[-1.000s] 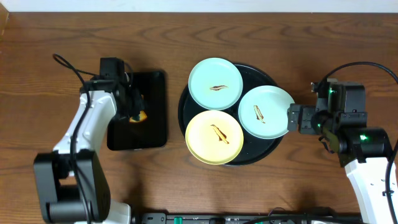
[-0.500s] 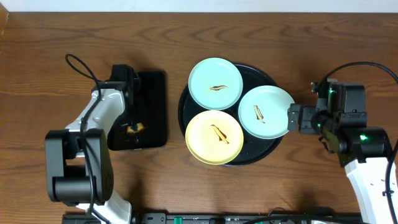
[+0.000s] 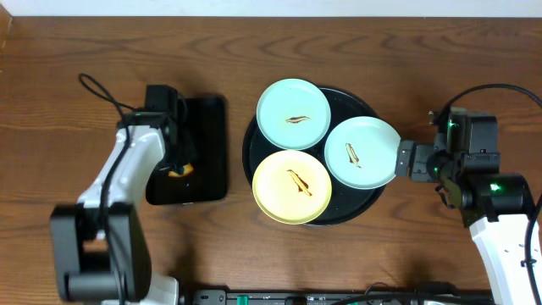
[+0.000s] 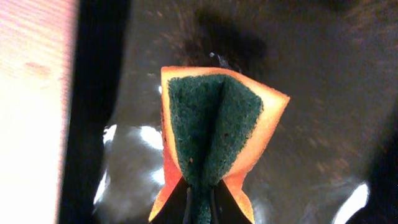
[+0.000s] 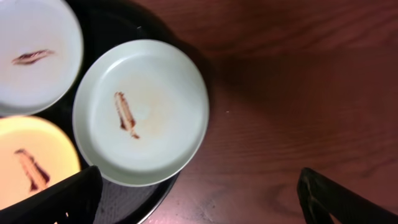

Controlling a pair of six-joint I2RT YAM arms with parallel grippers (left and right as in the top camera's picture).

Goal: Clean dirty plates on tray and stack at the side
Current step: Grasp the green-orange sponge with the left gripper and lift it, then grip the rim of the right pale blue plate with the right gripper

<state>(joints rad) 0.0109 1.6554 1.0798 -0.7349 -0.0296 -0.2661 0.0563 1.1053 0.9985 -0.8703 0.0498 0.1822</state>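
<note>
Three smeared plates lie on the round black tray: a mint-blue plate at the back, a mint-blue plate at the right, a yellow plate at the front. My left gripper is shut on a folded orange-and-green sponge over the rectangular black tray. My right gripper is open just right of the right plate, which overhangs the tray rim.
The rectangular black tray's wet surface fills the left wrist view. Bare wooden table lies right of the round tray. The other plates show in the right wrist view: mint, yellow.
My left gripper has shifted over the rectangular tray, holding the sponge throughout. My right gripper has drawn back slightly to the right.
</note>
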